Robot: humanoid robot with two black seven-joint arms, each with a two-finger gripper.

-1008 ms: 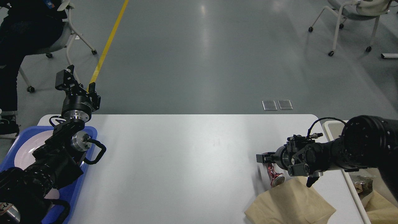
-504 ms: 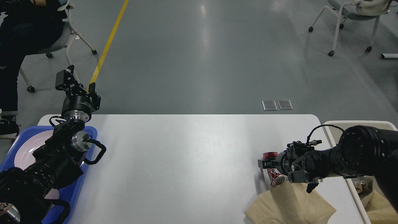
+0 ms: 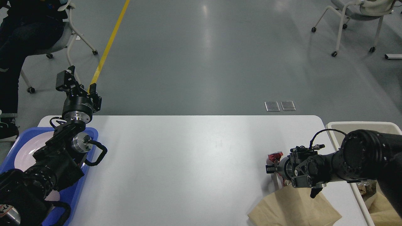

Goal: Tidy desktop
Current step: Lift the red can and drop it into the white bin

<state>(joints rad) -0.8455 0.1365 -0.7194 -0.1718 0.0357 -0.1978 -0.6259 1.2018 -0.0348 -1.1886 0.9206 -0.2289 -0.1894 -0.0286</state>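
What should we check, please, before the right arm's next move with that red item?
1. Right gripper on the red item: ok.
2. Bin reachable beside the desktop: ok.
3. Brown paper still on the desktop: ok.
4. Left gripper out of the way, raised above the blue tray: ok.

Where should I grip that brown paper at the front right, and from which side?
Take the brown paper by its free left corner, coming from above and the left. It lies flat on the desktop, and the right gripper and bin crowd its right side.
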